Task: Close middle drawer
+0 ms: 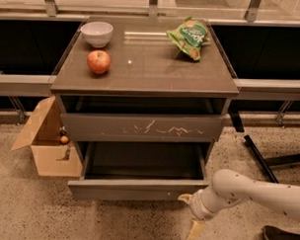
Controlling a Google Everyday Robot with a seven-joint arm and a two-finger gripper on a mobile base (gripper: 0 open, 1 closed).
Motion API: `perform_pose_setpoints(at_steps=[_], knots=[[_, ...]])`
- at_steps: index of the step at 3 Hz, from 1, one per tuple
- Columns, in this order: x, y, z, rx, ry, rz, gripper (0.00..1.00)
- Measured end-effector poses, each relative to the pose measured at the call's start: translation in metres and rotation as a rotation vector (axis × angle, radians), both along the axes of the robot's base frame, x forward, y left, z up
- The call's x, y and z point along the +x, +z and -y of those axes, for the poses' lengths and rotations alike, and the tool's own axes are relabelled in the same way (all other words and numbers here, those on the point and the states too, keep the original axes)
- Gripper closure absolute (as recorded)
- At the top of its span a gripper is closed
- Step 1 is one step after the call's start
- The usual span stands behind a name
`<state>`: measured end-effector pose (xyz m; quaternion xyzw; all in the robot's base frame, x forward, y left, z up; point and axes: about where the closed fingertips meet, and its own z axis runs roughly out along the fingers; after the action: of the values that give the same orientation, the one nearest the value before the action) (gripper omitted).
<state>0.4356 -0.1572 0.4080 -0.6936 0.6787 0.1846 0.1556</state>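
Observation:
The middle drawer [137, 189] is pulled partly out of the cabinet. It has a plain dark-grey front and a grey inner tray [144, 161]. My gripper [190, 214] is at the right end of the drawer front, low on the right side of the view. It is open and empty. The upper fingertip [184, 197] is against the front panel, and the lower finger [194, 230] points down toward the floor. Above the middle drawer is the drawer front with whitish scratches [142, 127], which also stands a little out.
On the cabinet top [147, 67] are a white bowl [96, 33], a red apple [98, 62] and a green snack bag [187, 37]. An open cardboard box [45, 140] stands on the floor to the left. A black stand leg [260, 158] and a shoe [281, 239] are to the right.

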Motion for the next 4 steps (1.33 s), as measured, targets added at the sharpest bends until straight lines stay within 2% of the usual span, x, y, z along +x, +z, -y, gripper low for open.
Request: perform_pose_setpoints(at_steps=[1, 2, 3, 4], knots=[[0.017, 0.000, 0.000, -0.020, 0.042, 0.032, 0.41], [0.047, 0.005, 0.003, -0.040, 0.065, 0.086, 0.65], [0.078, 0.007, 0.009, -0.050, 0.056, 0.139, 0.88], [0.101, 0.008, 0.010, -0.074, 0.035, 0.180, 0.86]])
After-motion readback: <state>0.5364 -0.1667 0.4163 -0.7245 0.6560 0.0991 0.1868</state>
